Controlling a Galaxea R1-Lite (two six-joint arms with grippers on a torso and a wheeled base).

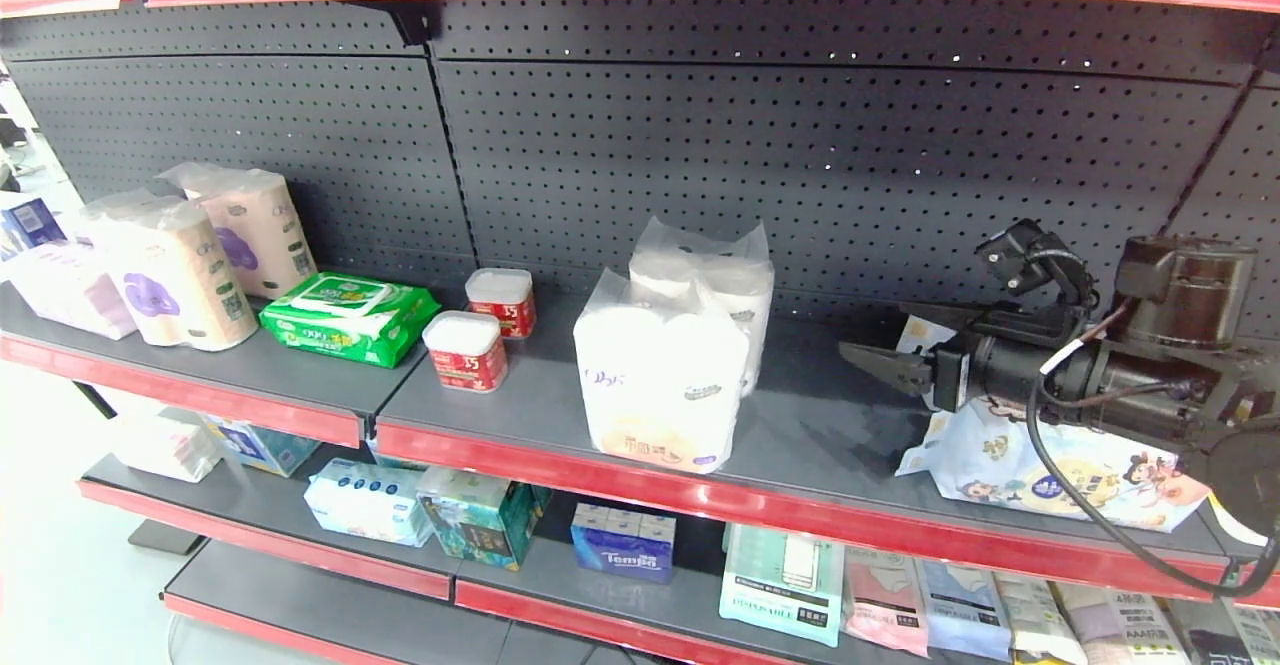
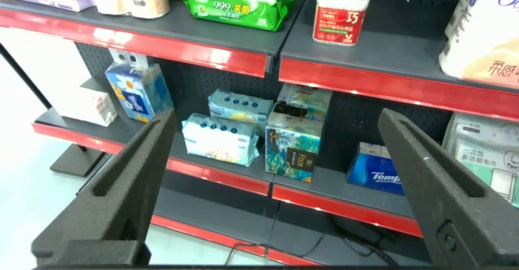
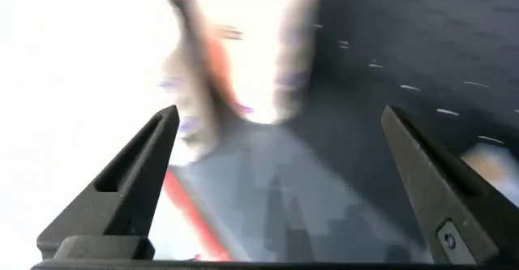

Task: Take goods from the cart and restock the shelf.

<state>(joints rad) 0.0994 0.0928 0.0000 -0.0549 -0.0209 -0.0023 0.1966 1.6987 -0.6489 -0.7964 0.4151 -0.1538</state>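
Observation:
My right gripper [image 1: 875, 331] hangs open and empty over the right end of the middle shelf [image 1: 820, 425], pointing left towards the white toilet-roll packs [image 1: 665, 380]. Just beneath its wrist a flat pack with cartoon print [image 1: 1040, 465] lies on the shelf, free of the fingers. In the right wrist view the open gripper [image 3: 280, 112] faces the dark shelf board [image 3: 340, 189] and blurred white packs [image 3: 235, 59]. My left gripper [image 2: 276, 120] is open and empty, held lower down in front of the lower shelves.
On the middle shelf stand paper-roll packs [image 1: 175, 270], a green wipes pack [image 1: 350, 317] and two red-and-white tubs [image 1: 465, 350]. Below are tissue boxes [image 2: 296, 132], blue packs [image 2: 223, 132] and a blue box [image 2: 375, 169]. Bare board lies between the toilet rolls and my right gripper.

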